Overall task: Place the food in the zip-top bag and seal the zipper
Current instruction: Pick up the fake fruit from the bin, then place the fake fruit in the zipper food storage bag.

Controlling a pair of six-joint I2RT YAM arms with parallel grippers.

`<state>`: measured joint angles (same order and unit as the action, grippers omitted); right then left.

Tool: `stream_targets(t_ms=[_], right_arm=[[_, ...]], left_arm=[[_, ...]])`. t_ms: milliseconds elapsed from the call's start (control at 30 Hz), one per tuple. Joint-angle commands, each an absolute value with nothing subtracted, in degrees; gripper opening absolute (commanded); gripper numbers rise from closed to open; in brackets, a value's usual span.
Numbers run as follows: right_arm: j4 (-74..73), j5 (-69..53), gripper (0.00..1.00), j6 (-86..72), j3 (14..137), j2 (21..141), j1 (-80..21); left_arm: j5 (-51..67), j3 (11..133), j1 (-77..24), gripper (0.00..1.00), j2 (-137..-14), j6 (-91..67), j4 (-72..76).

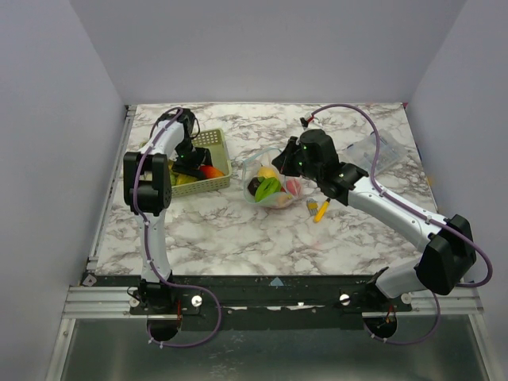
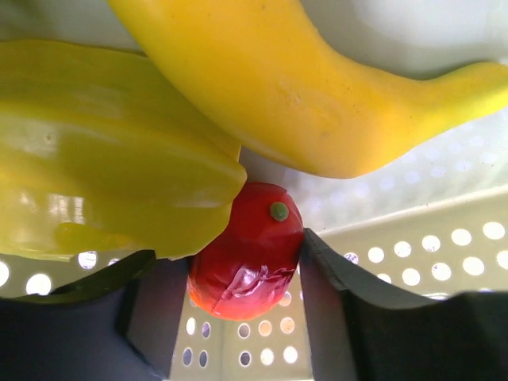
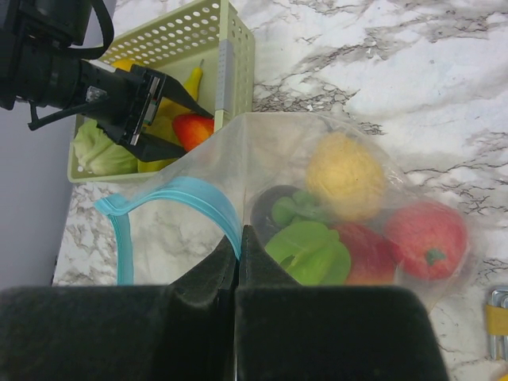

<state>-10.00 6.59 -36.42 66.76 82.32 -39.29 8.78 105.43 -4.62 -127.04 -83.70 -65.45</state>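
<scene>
**Bag part filled, basket not yet emptied**

On the marble bench (image 1: 238,230), the zip-top bag (image 3: 182,214) lies mid-surface, just beside the green basket (image 1: 218,143). My right claw (image 3: 238,262) is clamped tight on the bag's mouth edge, holding it open. A yellow fruit (image 3: 345,175), a red fruit (image 3: 425,238) and green pieces are already inside. My left claw (image 2: 246,270) is down in the basket, jaws partly open around a red mango (image 2: 250,246), not clearly gripping it. A yellow pepper (image 2: 103,159) waits there too. The zipper (image 3: 178,185) is unsealed.
</scene>
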Motion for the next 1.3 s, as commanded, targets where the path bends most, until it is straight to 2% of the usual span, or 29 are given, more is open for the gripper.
stream_targets(t_ms=[0,100,300,367,533,700,800,1000,1133,1267], right_arm=[[-11.1,7.9,0.00,-36.0,66.1,81.7,-39.1],[-11.1,7.7,0.00,-36.1,66.2,82.1,-39.1],[-10.7,7.2,0.00,-36.4,66.7,82.9,-39.1],[-10.6,7.1,0.00,-36.4,66.8,83.0,-39.1],[-10.6,6.9,0.00,-36.9,66.9,83.3,-39.1],[-10.5,6.6,0.00,-37.2,67.1,83.2,-39.1],[-10.3,6.2,0.01,-37.5,67.1,83.1,-39.1],[-9.5,4.4,0.00,-39.0,67.2,83.3,-39.1],[-8.3,2.3,0.00,-40.8,66.8,83.2,-39.1],[-6.9,0.4,0.00,-43.5,66.9,82.7,-39.1]], left_arm=[[8.8,105.0,-4.9,0.46,-125.7,-83.7,-64.8],[9.5,105.1,-4.9,0.33,-123.2,-81.6,-64.1],[7.9,104.4,-5.0,0.33,-115.1,-76.6,-64.1],[7.0,103.4,-5.1,0.26,-111.3,-74.0,-62.8],[1.5,101.1,-7.9,0.22,-101.0,-65.8,-60.1],[-1.2,91.6,-11.9,0.14,-87.3,-57.5,-50.3],[5.3,83.0,-14.0,0.12,-79.0,-51.8,-38.7],[26.9,69.0,-17.3,0.04,-68.1,-46.4,-13.3],[30.7,61.9,-21.9,0.04,-64.0,-47.3,2.6],[31.1,60.9,-24.1,0.04,-65.3,-46.0,6.3]])
